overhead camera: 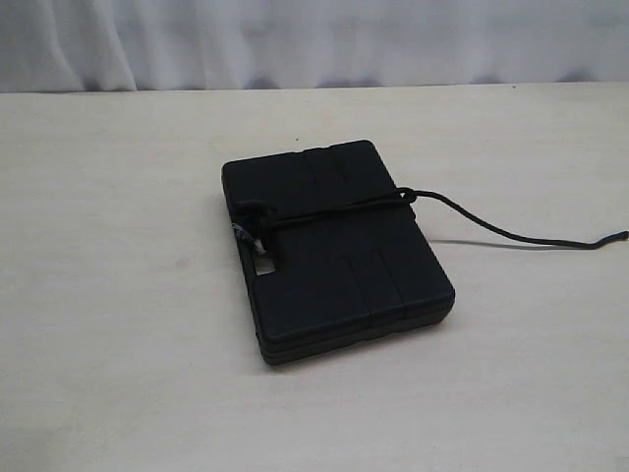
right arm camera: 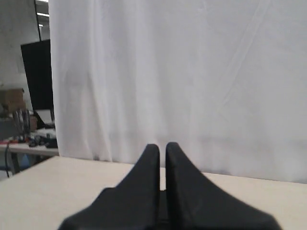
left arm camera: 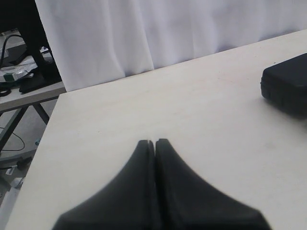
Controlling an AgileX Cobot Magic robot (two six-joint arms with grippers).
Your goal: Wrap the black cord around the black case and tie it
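Left hand (left arm camera: 151,143) is pressed together and empty; right hand (right arm camera: 162,146) is nearly closed, also empty. The thin braided black cord (overhead camera: 334,209) crosses the flat matte black plastic case (overhead camera: 324,280) and looks knotted; the case sits well apart from the left hand on the pale table (overhead camera: 118,315).

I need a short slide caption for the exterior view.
The black case on a pale table, black cord wrapped across it, one end trailing.

A flat black case (overhead camera: 334,280) lies near the middle of a pale table (overhead camera: 118,295), angled to its edges. A black cord (overhead camera: 491,228) crosses the case's top, bunches at its left side, and trails toward the table's right edge.
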